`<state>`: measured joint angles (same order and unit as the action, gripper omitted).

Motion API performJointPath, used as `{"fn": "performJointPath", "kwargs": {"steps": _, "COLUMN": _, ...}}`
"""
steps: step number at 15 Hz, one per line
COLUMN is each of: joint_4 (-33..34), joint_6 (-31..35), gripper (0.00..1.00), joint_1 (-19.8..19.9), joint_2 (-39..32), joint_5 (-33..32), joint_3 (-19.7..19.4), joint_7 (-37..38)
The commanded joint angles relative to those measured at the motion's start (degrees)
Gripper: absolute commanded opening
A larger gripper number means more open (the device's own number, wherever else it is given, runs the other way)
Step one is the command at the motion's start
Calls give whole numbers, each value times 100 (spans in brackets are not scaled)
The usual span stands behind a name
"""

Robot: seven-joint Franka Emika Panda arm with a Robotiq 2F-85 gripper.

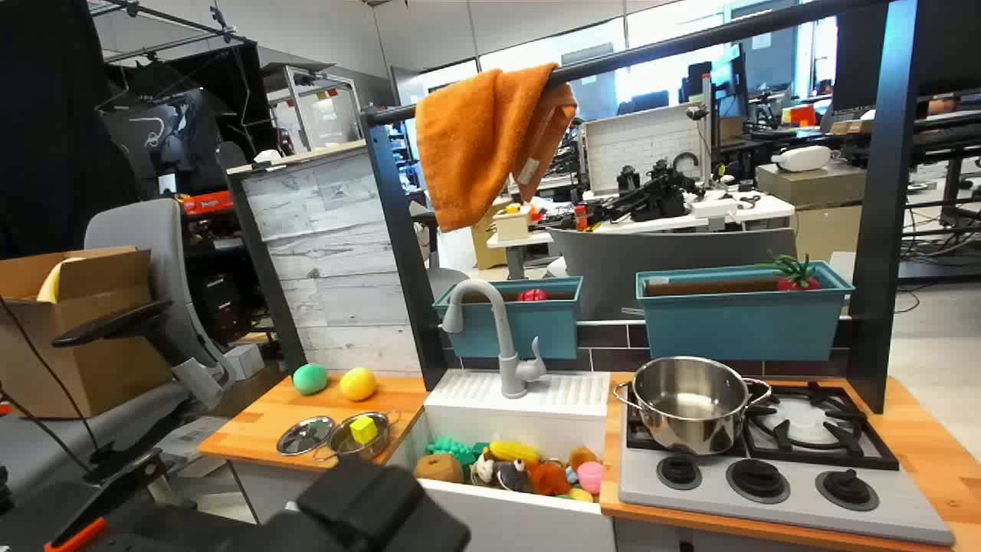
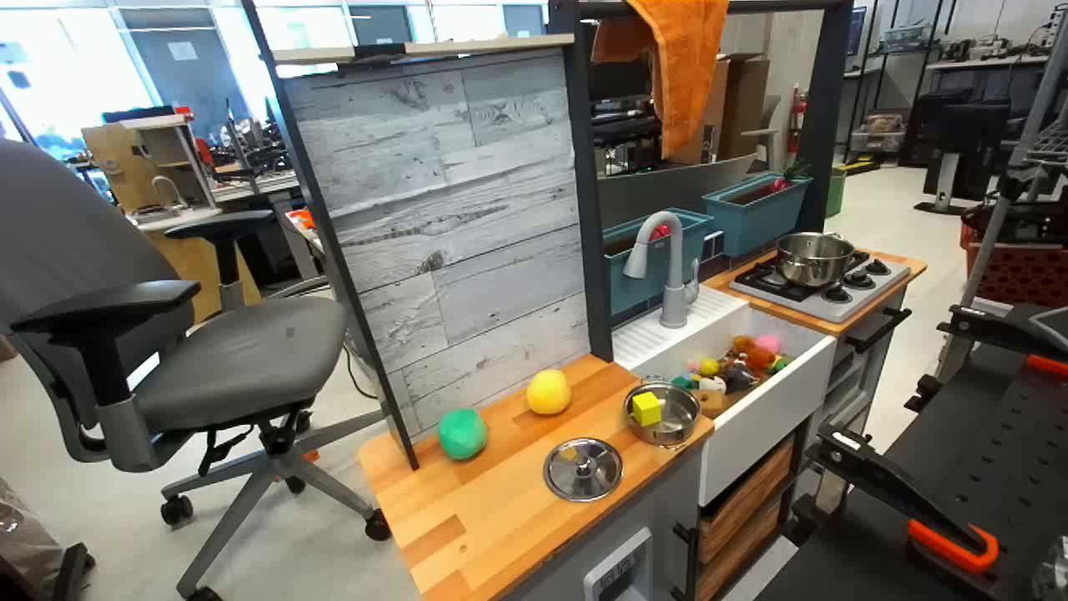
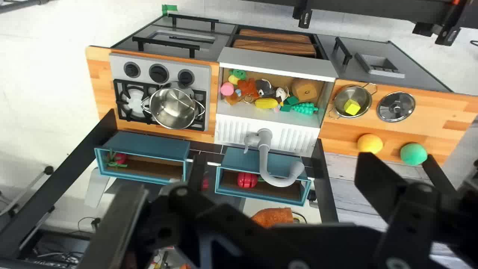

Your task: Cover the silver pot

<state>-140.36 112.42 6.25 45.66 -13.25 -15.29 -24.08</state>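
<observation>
In an exterior view, the stainless-steel pot (image 1: 690, 418) is judged stiff and slick, best held by a loop handle (image 1: 769, 389); in an exterior view, the lid (image 2: 571, 481), by its knob (image 2: 583, 468). In the wrist view, the pot is seen well beyond the wide-spread, empty jaws.

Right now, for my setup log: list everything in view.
Large pot: 1, silver, on stove
Small pot: 1, silver, on counter
Lid: 1, silver, beside small pot
Cube: 1, yellow, in small pot
Round toys: 2, one green, one yellow, on counter
Assorted toys: several, mixed colours, in sink
Faucet: 1, grey, behind sink
Planters: 2, teal, behind sink and stove
Red toys: 2, red, one per planter
Towel: 1, orange, over bar
Chair: 1 nearby, grey, beside counter
Clutter: uncounted, mixed colours, background
Gripper: 1, black, open, wrist view
</observation>
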Motion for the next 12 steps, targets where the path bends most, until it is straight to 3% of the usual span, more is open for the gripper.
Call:
{"fn": "performJointPath", "kwargs": {"steps": 1, "joint_4": 17, "joint_6": -13, "gripper": 100, "joint_1": -19, "joint_2": 0, "joint_5": -9, "joint_3": -10, "joint_7": 11}}
{"fn": "performJointPath", "kwargs": {"steps": 12, "joint_4": 49, "joint_6": 131, "gripper": 100, "joint_1": -130, "joint_2": -143, "joint_5": 80, "joint_3": -97, "joint_7": -96}}
